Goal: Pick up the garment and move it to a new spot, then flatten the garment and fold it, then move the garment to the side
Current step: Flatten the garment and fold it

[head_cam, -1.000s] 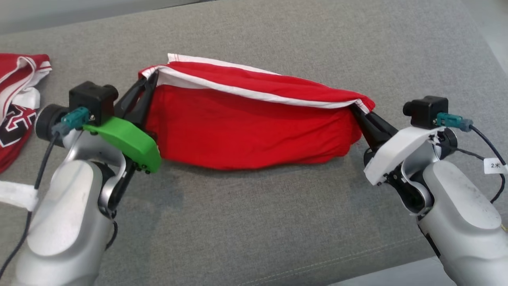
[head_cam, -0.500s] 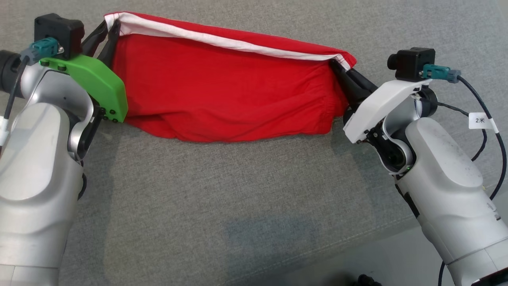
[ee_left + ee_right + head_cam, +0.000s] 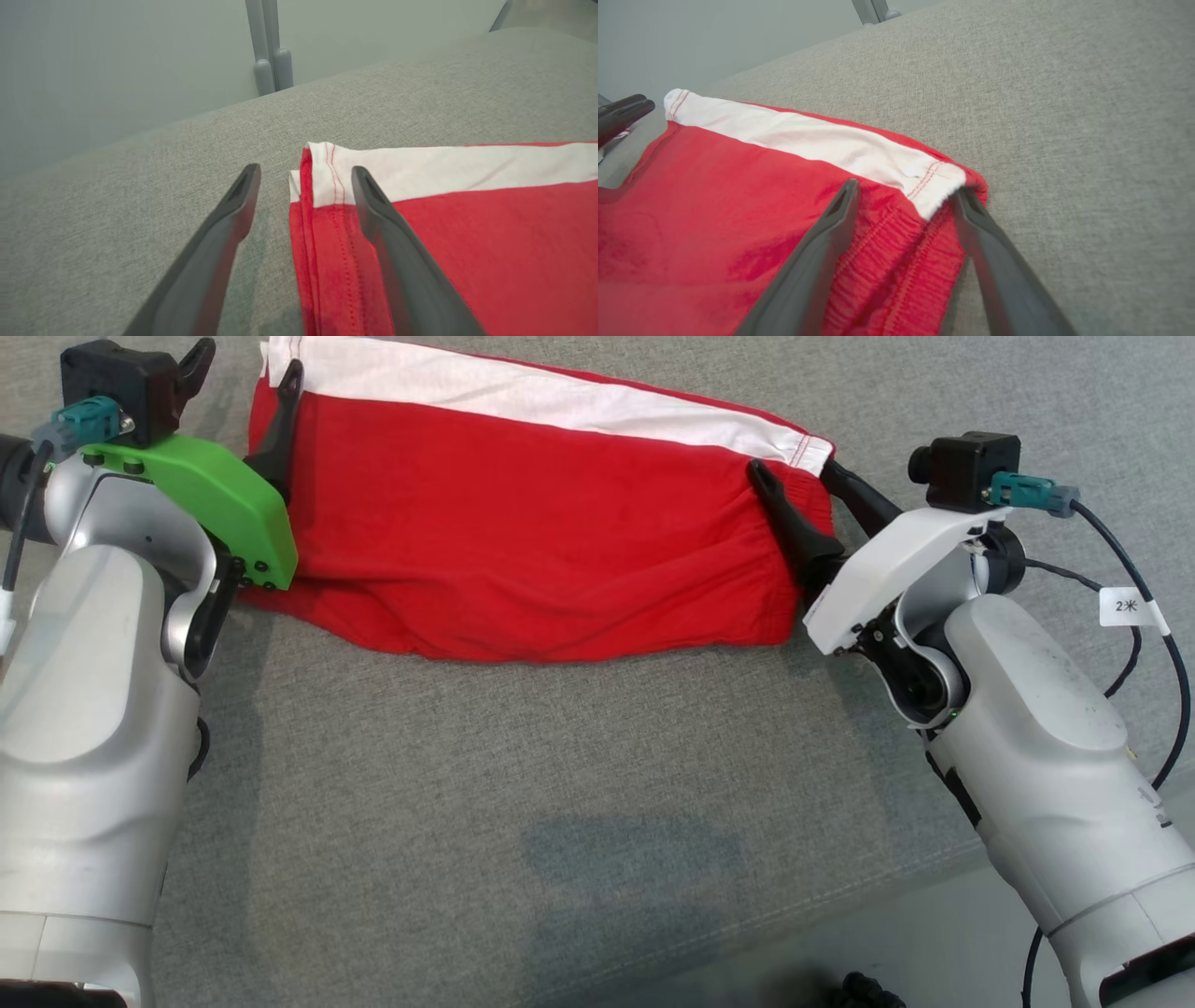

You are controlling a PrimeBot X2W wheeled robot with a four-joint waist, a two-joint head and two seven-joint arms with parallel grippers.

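**While both grippers gape, the fold lies made**

Since the garment (image 3: 523, 523) lies flat on the cushion (image 3: 560, 803) as a long doubled strip, reaching from the left gripper (image 3: 247, 364) across to the right gripper (image 3: 794, 469), I judge the pick-up, the shift and the flattening done, with at least one fold made. Both grippers stand spread wide and grip nothing. Each straddles one end corner. In the left wrist view, one finger lies over red cloth and the other over bare cushion just beside the hem. In the right wrist view, one finger lies over the cloth and the other sits at the corner's outer edge. The white band (image 3: 523, 397) runs along the side beyond both sets of fingertips.

What seems left is perhaps a further fold across the length, then carrying the bundle aside. Neither is begun.

Several things are hidden or unclear:
- The green cover (image 3: 215, 504) on the left wrist hides the corner nearest that arm.
- The head view's top edge cuts off the far corner by the left fingertips.
- How many layers lie underneath cannot be counted.
- Whether any finger touches the cloth or hangs just above it, I cannot tell.
- A dark thing (image 3: 864, 989) at the bottom edge is cut off too much to name.
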